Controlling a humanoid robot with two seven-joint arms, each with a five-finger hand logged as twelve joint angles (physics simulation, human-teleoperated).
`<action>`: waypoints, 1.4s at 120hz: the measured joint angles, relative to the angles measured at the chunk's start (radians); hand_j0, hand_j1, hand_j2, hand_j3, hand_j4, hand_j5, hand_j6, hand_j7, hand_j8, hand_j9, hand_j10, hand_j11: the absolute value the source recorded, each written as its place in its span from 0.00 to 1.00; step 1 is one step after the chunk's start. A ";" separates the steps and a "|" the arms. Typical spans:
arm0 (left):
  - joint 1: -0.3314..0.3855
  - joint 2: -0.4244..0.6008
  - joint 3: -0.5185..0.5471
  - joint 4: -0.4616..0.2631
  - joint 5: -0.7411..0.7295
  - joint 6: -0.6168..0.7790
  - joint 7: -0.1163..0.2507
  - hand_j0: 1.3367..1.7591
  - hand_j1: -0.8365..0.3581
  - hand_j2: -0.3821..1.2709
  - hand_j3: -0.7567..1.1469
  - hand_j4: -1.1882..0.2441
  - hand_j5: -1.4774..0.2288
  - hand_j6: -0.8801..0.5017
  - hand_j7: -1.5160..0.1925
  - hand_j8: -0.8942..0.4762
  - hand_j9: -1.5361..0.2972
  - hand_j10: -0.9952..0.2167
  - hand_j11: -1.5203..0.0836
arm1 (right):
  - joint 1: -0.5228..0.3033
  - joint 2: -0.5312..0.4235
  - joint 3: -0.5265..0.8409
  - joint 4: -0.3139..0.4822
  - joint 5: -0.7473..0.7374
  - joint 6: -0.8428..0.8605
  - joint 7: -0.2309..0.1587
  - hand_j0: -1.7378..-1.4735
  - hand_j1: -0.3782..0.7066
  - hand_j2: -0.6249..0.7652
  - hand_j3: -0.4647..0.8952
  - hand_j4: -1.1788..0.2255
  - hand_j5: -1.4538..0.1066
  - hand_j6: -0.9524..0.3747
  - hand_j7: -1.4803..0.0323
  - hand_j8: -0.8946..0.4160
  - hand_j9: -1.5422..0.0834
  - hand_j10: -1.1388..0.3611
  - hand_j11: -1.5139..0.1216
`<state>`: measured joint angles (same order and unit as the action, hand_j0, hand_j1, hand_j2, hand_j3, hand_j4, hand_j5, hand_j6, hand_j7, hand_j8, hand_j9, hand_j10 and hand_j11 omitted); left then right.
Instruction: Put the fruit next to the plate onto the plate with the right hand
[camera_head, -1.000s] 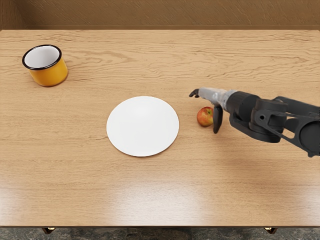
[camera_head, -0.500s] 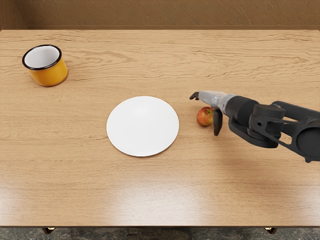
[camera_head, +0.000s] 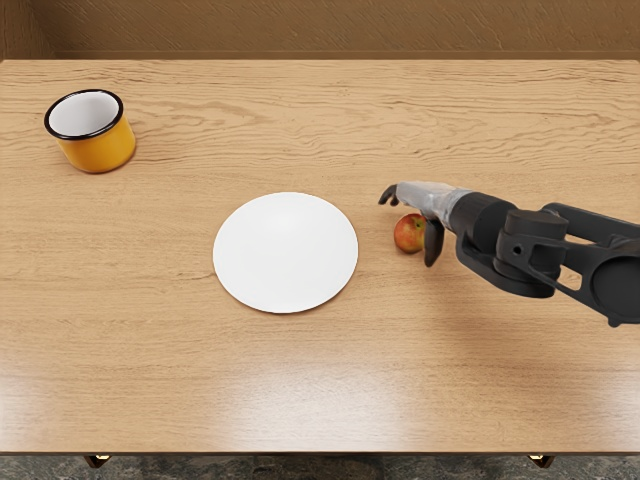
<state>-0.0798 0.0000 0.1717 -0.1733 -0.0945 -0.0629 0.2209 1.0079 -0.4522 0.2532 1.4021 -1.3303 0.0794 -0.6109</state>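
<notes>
Wood, pale and glossy, filled the foreground of the table (camera_head: 320, 400) as your right hand (camera_head: 424, 203) hovered at the apple (camera_head: 407, 233). The white plate (camera_head: 285, 252) lay to the fruit's left, near it but not touching. Your hand was open and held nothing: the thumb (camera_head: 433, 243) hung down along the apple's right side, too close to say whether it touched, while a curled finger (camera_head: 388, 193) reached past the fruit's far side. The step in hand looked to be the grasp itself, with the carry to the plate not yet begun. You would have done well to settle the palm lower over the fruit and bring thumb and fingers in from opposite sides together. A one-sided push could have sent so round a thing rolling across the table. A lift clear of the plate's rim before the move left, and a release near the plate's middle, seemed the safest course, since the dish looked flat and shallow. The apple was small and round, red shading to yellow-orange on the side facing the plate, and it sat on the bare wood; no stem could be made out. Far off at the table's back left stood a yellow mug (camera_head: 89, 130), dark-rimmed and white inside, well apart from the work. Your left arm did not show.
</notes>
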 joint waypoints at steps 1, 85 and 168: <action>0.000 0.000 0.000 0.000 0.000 0.000 0.000 0.76 0.99 0.23 0.40 0.83 0.87 0.64 0.89 0.65 0.84 0.82 0.95 | -0.001 0.000 0.000 0.000 -0.001 -0.001 0.000 0.30 0.30 0.42 0.34 0.66 0.72 0.53 0.76 0.49 0.75 0.59 0.73; 0.000 0.000 0.000 0.000 0.000 0.000 0.000 0.76 0.99 0.23 0.40 0.83 0.87 0.64 0.89 0.65 0.84 0.82 0.95 | -0.026 0.001 0.000 0.001 -0.025 -0.023 0.000 0.30 0.45 0.40 0.34 0.57 0.61 0.43 0.65 0.39 0.64 0.50 0.62; 0.000 0.000 0.000 0.000 0.000 0.000 0.000 0.76 0.99 0.23 0.40 0.83 0.87 0.64 0.89 0.65 0.84 0.82 0.95 | -0.038 0.025 0.000 -0.034 -0.026 -0.021 -0.001 0.32 0.57 0.39 0.34 0.45 0.48 0.38 0.52 0.35 0.52 0.40 0.50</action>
<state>-0.0797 0.0000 0.1716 -0.1733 -0.0942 -0.0629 0.2208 0.9694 -0.4272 0.2534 1.3682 -1.3566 0.0584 -0.6117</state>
